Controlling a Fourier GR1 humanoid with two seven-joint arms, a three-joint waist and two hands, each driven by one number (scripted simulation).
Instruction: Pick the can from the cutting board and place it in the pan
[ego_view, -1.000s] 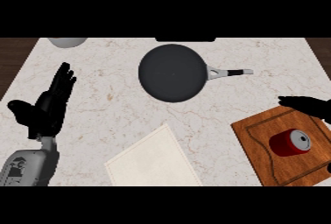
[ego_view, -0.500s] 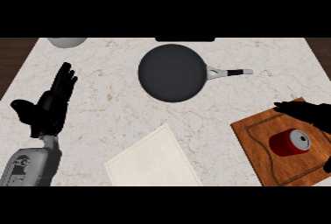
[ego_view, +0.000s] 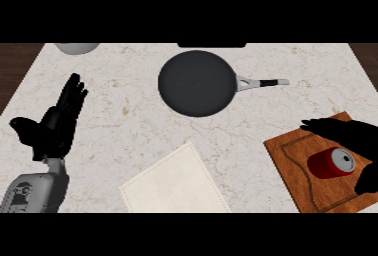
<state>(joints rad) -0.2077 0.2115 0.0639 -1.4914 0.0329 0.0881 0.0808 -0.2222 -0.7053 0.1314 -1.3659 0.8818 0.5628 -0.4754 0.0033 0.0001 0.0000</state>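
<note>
A red can with a silver top stands upright on the brown cutting board at the lower right. My right hand hangs over the board, fingers spread open, reaching round the can's far side without closing on it. The dark round pan with its grey and black handle sits at the counter's upper middle, nothing in it. At the left, my left hand rests open with fingers pointing up.
A cream cloth lies at the lower middle of the marble counter. A pale bowl shows at the upper left edge. A dark object sits at the far edge behind the pan.
My right hand has come left and down over the cutting board, closer to the can. The left hand has shifted slightly; the can and pan have not moved.
</note>
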